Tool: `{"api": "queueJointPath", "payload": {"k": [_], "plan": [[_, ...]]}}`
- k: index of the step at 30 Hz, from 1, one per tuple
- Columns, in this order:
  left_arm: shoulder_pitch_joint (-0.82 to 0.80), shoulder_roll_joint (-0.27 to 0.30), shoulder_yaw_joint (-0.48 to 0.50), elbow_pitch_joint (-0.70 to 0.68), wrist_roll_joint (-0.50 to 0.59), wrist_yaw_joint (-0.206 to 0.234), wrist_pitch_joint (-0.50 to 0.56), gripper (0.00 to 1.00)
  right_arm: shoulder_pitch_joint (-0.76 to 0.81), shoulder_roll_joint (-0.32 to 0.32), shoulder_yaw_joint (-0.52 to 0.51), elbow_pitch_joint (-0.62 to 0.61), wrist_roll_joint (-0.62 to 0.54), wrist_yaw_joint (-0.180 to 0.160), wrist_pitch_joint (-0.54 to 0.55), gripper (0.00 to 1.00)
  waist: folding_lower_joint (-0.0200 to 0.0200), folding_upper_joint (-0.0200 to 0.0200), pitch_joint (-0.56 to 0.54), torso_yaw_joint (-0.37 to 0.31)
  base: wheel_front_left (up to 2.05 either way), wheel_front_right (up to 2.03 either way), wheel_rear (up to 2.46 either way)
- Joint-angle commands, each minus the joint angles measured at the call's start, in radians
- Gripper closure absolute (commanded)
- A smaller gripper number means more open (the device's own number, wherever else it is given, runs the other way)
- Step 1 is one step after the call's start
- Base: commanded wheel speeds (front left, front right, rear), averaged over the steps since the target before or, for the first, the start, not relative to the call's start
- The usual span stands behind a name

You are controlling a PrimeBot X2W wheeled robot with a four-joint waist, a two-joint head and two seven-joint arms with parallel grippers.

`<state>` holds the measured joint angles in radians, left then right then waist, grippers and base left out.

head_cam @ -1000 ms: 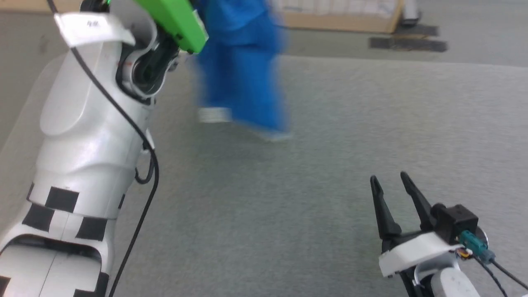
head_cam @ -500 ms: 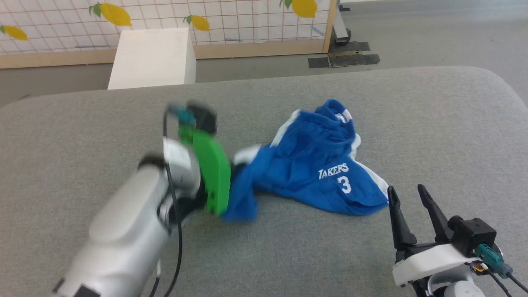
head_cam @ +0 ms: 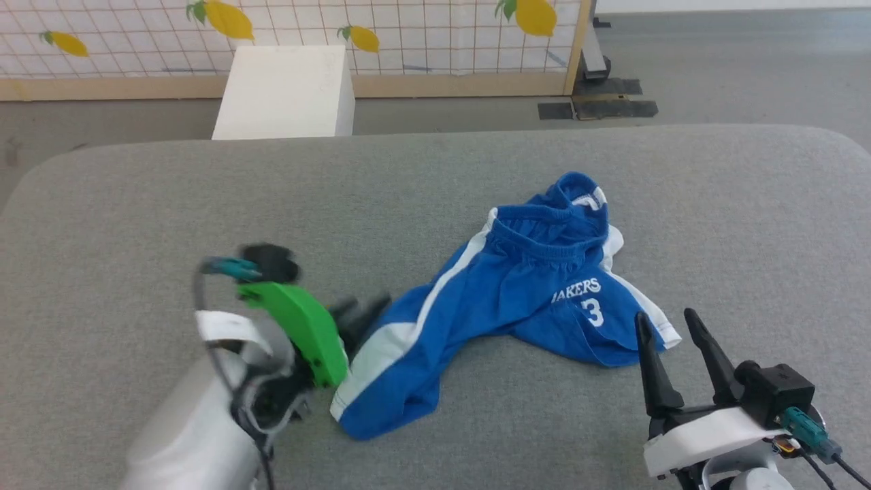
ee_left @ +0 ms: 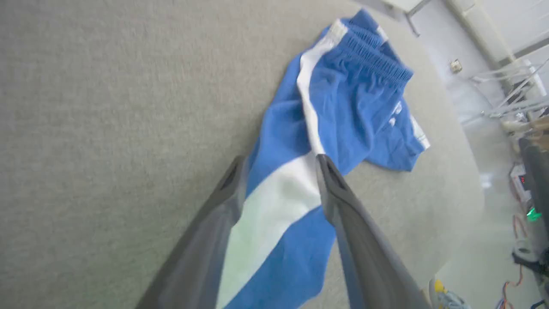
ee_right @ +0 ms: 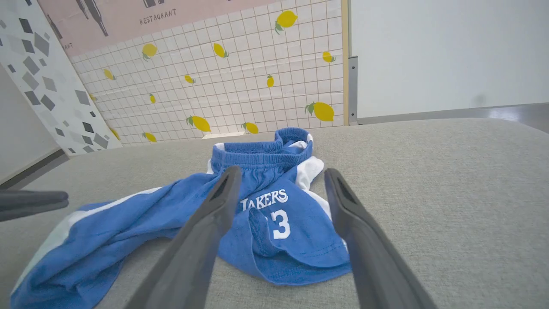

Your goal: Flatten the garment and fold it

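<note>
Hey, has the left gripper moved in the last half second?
Yes. The left gripper has pulled back toward the robot and leftward, away from the white box, and opened, releasing the shorts.

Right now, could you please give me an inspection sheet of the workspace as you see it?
Surface: grey cloth-covered table, rounded corners.
Job's things: blue shorts lying crumpled and unfolded, one leg stretched to the left.
Clutter: nothing seen.
Grippers: left gripper open, fingers straddling the white stripe; right gripper open, holding nothing, near the hem.
Cables: black cable looped at the left wrist; teal-plug cable at the right wrist.
Surroundings: white box, lemon-print panel, grey floor.
</note>
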<state>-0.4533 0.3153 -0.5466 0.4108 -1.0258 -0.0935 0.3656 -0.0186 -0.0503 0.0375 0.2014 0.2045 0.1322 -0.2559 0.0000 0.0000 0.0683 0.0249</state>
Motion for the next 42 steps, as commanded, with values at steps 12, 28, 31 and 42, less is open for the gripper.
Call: {"api": "queueJointPath", "payload": {"k": [12, 28, 31, 42], "plan": [[0.232, 0.052, 0.191, -0.132, 0.291, 0.110, -0.623, 0.00, 0.017, 0.000, -0.029, 0.084, 0.030, -0.002, 0.012, 0.00, 0.0000, 0.0000, -0.074, 0.015, 0.00, 0.00, 0.00], [0.350, -0.134, 0.421, -0.320, 0.728, 0.008, -0.627, 0.00, -0.489, 0.000, -0.111, 0.351, -0.281, -0.002, 0.605, 0.00, 0.0000, 0.0000, 0.116, 0.068, 0.00, 0.00, 0.00], [0.323, -0.143, 0.426, -0.309, 0.749, -0.008, -0.627, 0.00, -0.553, 0.000, -0.093, 0.417, -0.327, -0.002, 0.783, 0.00, 0.0000, 0.0000, 0.157, 0.088, 0.00, 0.00, 0.00], [0.272, -0.165, 0.456, -0.277, 0.783, -0.033, -0.627, 0.00, -0.568, 0.000, -0.073, 0.478, -0.307, -0.002, 0.989, 1.00, 0.0000, 0.0000, 0.207, 0.104, 0.00, 0.00, 0.00]]}}
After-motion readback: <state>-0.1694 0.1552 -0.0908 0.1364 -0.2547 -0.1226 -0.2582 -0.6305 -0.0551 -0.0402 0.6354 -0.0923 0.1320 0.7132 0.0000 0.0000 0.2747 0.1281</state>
